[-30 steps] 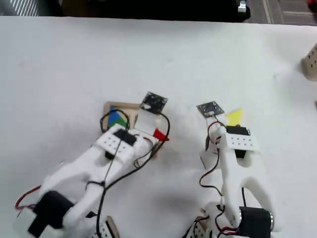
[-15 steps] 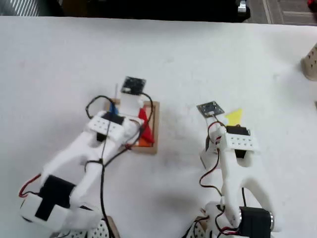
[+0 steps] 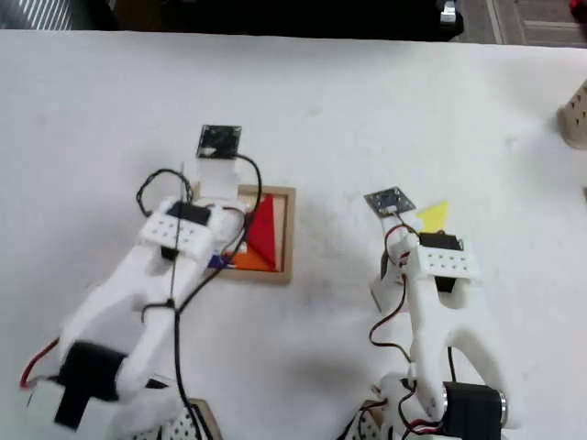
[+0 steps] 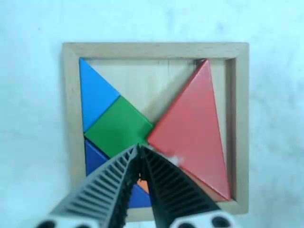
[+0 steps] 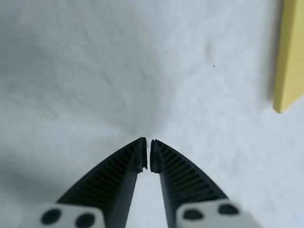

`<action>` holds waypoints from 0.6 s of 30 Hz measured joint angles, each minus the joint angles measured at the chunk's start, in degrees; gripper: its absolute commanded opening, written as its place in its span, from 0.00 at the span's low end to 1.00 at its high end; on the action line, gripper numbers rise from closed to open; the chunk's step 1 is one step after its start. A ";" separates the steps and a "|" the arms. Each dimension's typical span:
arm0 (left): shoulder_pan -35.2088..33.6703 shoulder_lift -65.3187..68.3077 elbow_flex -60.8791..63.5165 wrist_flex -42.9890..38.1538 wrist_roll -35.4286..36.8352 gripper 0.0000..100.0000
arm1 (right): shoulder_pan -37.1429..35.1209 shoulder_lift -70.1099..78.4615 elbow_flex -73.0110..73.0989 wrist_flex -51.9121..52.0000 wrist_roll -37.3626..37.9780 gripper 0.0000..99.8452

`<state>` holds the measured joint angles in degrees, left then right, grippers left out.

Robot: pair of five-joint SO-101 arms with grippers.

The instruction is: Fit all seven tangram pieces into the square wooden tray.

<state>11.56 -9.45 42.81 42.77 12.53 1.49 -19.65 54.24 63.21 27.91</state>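
Left end effector [image 4: 139,149] closed and empty above tray [image 4: 156,49], red triangle [image 4: 192,133], green square [image 4: 118,126] and blue triangle [image 4: 95,92] inside tray, right end effector [image 5: 147,156] closed, well apart from tray, yellow piece [image 5: 288,52] outside tray

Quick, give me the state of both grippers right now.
Left gripper: shut, holding nothing, above the wooden tray.
Right gripper: shut, holding nothing, above the table near the yellow piece.
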 measured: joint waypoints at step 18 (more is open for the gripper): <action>0.88 14.59 -10.29 -8.18 6.42 0.02 | -1.14 0.00 0.00 -1.49 0.00 0.02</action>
<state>12.44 5.14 32.53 34.59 18.95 0.35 -19.65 54.24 61.71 27.91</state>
